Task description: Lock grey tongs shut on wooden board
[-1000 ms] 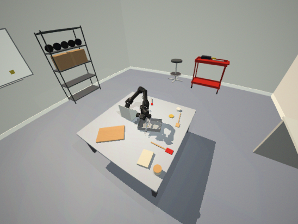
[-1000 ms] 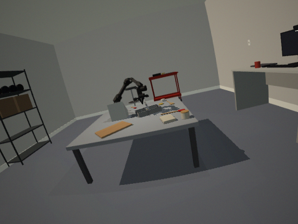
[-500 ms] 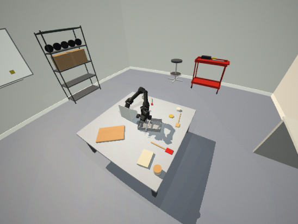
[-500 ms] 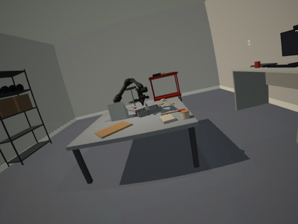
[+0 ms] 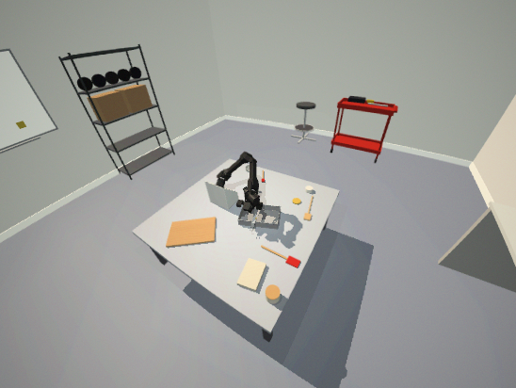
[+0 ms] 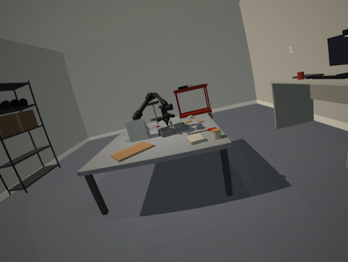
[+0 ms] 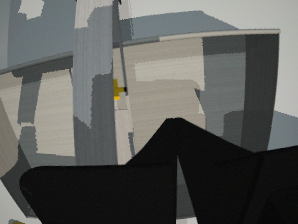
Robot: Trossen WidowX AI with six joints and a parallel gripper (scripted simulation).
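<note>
My gripper point(image 5: 252, 209) point(image 6: 167, 124) point(image 7: 173, 125) is shut, its black fingers pointing down low over the roasting tin, with nothing seen between them. The grey tongs point(image 6: 171, 126) point(image 7: 93, 60) lie across the grey roasting tin point(image 6: 164, 133) point(image 7: 261, 90). In the wrist view a broad tong arm runs just left of my fingertips, with a thinner edge and a small yellow part point(image 7: 117, 90) beside it. The tong ends reach past the tin's near side in the top view. The fingers hide part of the tin. The wooden board point(image 5: 192, 232) point(image 6: 133, 151) lies flat, apart from the tin.
A grey upright panel point(image 5: 221, 195) point(image 6: 137, 130) stands between the arm and the board. A red-headed spatula point(image 5: 293, 261), a cream block point(image 5: 251, 274) and an orange-topped jar point(image 5: 272, 294) lie toward the near right. A wooden brush-like tool point(image 5: 308, 216) and a yellow disc point(image 5: 297, 201) lie right of the tin.
</note>
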